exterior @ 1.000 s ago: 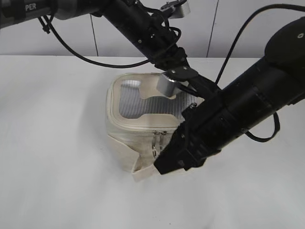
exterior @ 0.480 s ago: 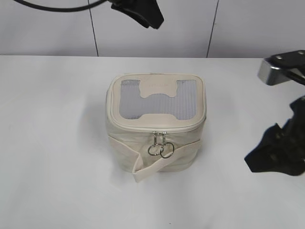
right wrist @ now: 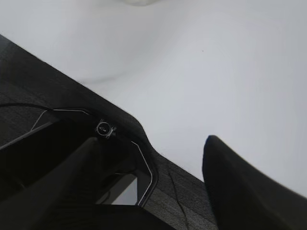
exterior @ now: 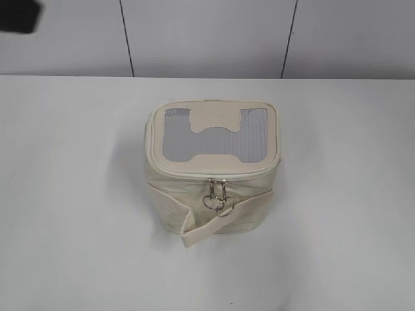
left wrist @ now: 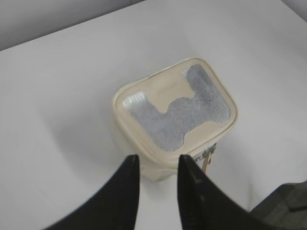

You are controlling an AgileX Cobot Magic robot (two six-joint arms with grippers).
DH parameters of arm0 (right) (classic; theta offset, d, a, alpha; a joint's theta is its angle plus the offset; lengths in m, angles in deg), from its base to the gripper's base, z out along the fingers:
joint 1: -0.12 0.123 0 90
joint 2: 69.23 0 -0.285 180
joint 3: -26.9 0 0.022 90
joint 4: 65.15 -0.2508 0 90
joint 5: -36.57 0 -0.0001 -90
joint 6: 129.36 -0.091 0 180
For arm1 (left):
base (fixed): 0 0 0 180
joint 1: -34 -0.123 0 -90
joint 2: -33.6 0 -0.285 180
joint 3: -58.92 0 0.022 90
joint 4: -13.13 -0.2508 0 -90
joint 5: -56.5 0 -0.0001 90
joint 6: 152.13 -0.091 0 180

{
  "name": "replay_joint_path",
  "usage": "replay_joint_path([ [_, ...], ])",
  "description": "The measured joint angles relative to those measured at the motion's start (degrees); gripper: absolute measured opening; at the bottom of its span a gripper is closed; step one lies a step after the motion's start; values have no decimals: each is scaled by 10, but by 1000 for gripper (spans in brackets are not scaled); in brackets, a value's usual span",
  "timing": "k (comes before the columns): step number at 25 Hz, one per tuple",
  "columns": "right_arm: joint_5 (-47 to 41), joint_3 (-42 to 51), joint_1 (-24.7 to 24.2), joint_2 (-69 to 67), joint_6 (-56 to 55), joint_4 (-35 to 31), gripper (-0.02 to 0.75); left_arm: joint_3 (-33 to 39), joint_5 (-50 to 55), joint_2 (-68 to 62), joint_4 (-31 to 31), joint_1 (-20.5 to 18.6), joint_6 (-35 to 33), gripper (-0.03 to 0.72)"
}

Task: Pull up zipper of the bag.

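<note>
The white table carries the cream bag at its middle, upright, the zipper closed, both ring pulls hanging on the near face. The left gripper hovers above it, jaws slightly spread and empty. The right gripper is over the table's edge, jaws wide apart.

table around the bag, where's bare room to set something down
Bare table lies left of the bag, right of it, behind it up to the wall, and in front. Crowded only at the bag's front, where the strap end sticks out.

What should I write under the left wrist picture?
Open left gripper above the closed cream bag.
</note>
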Motion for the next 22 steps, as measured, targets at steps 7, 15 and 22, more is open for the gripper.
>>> replay_joint_path([
  [7, -24, 51, 0, 185, -13, 33, 515, 236, 24, 394, -99, -1, 94, 211],
  [15, -7, 92, 0, 317, -15, 43, 475, 369, 78, 599, -99, -18, 68, 211],
  [22, 1, 94, 0, 392, -16, 51, 463, 376, 72, 615, -72, -20, 1, 211],
])
